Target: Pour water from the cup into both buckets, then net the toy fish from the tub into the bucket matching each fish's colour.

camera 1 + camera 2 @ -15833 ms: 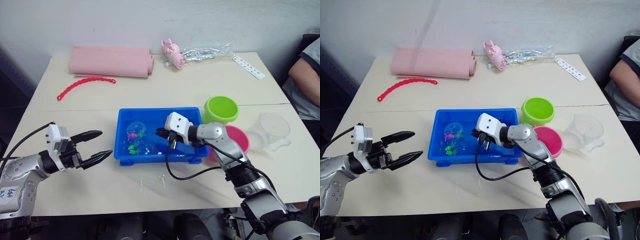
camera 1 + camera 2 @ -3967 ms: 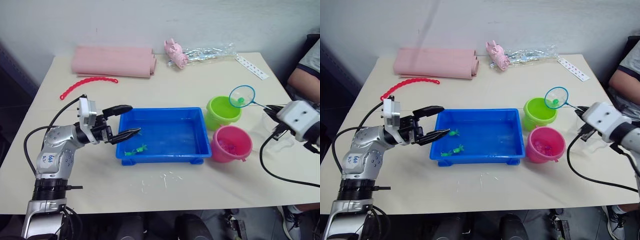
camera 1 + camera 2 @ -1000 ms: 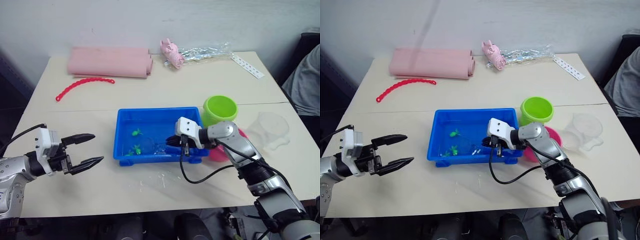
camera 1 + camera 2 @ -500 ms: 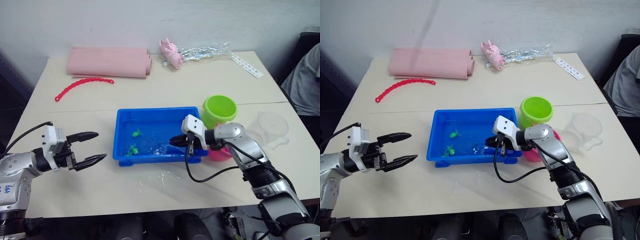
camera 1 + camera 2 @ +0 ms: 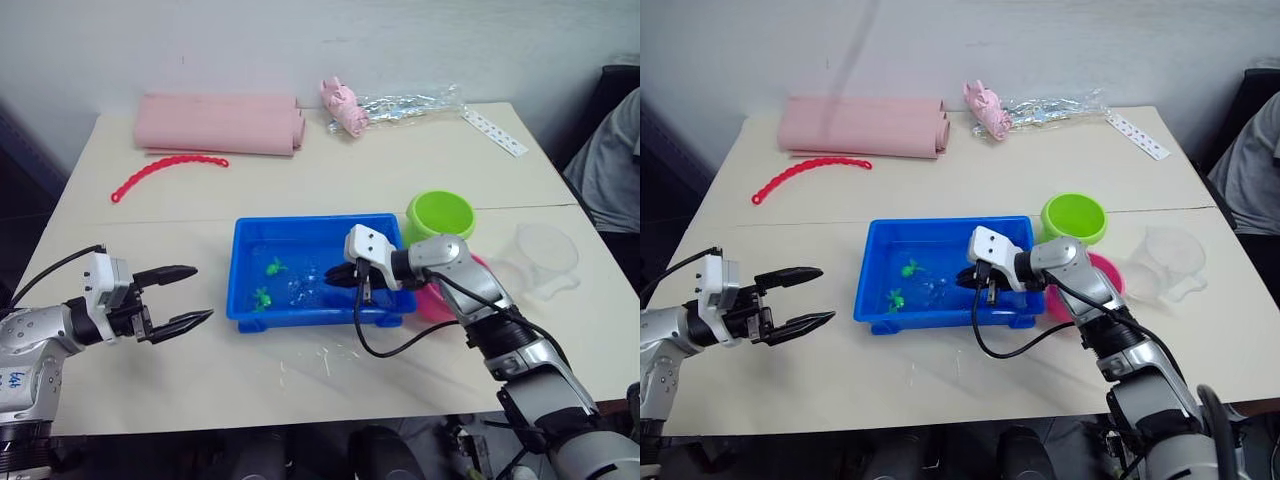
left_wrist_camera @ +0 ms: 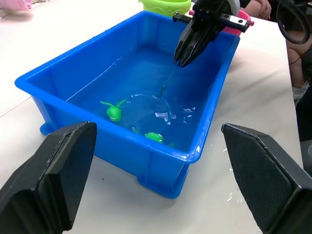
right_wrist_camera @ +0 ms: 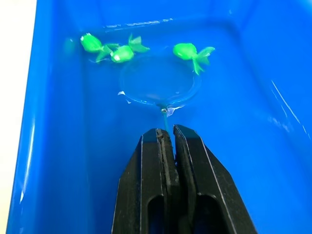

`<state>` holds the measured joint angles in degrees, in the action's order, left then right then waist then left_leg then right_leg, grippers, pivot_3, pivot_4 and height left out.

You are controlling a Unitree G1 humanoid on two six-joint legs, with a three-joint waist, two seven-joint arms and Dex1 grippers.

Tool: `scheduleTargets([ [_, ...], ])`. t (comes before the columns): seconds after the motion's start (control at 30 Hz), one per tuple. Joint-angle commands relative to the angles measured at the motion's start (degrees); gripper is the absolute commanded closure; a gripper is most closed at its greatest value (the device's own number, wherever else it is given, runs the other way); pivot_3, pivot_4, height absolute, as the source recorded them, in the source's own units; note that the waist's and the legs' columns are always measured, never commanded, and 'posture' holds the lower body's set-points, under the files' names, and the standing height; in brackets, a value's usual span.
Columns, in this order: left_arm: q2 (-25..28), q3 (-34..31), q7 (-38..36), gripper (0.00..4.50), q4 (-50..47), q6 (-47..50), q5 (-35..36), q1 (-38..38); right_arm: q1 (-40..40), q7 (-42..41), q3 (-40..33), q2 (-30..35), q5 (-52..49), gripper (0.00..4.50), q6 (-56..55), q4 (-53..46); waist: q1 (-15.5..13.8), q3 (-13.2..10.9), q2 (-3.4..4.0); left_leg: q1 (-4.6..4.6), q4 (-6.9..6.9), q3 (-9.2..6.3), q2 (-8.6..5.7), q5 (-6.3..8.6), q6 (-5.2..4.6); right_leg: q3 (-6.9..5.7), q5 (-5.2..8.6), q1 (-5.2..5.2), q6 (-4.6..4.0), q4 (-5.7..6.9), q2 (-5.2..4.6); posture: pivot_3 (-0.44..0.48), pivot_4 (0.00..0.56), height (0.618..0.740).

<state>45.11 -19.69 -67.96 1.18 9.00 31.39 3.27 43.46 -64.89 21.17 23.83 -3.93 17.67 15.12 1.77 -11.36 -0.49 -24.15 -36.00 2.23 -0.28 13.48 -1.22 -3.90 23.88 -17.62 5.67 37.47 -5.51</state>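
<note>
At the left, the left gripper (image 5: 188, 297) hovers over bare table (image 5: 150, 380), fingers spread wide and holding nothing, well apart from the tub (image 5: 245, 240). The tub sits at mid-table with shallow water in it. In the right wrist view three green toy fish (image 7: 186, 50) lie close together just beyond the net (image 7: 160, 81), whose blue hoop lies low in the water. The right gripper (image 7: 167, 136) reaches in over the tub's right end, its fingers pressed together on the net's thin stick handle. Just right of the tub stand the lime green bucket (image 5: 441, 215) and, partly hidden behind the right arm, the pink bucket (image 5: 1092, 276); the clear cup (image 5: 546, 257) rests empty further right, near the table edge.

The likely trouble lies in the scoop: the fish float loose, so a quick push of the hoop may wash them aside or into the corner. The handle is pinched only at its end, so drag from the water could twist the net in the grip and tip a caught fish out before it reaches the green bucket
</note>
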Motion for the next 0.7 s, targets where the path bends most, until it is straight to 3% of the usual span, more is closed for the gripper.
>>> scheduleTargets([
  [0.03,0.3,-2.0,0.2,0.01,-0.9,-1.1,0.3,-1.1,0.9,-0.5,-0.1,-1.2,-0.2,4.50,-0.7,0.0,0.0,0.0,0.00,0.00,0.00,0.00,0.00,0.00,0.00,0.00,0.00,0.00,0.00,0.00,0.00,0.000,0.150,0.740],
  [0.7,0.4,-1.8,0.4,0.01,-1.5,-1.3,0.3,-2.1,1.0,0.7,-2.4,-2.3,-1.2,4.50,-1.3,3.4,0.0,0.0,0.00,0.00,0.00,0.00,0.00,0.00,0.01,0.00,0.00,0.00,0.00,0.01,0.00,0.000,0.150,0.740],
])
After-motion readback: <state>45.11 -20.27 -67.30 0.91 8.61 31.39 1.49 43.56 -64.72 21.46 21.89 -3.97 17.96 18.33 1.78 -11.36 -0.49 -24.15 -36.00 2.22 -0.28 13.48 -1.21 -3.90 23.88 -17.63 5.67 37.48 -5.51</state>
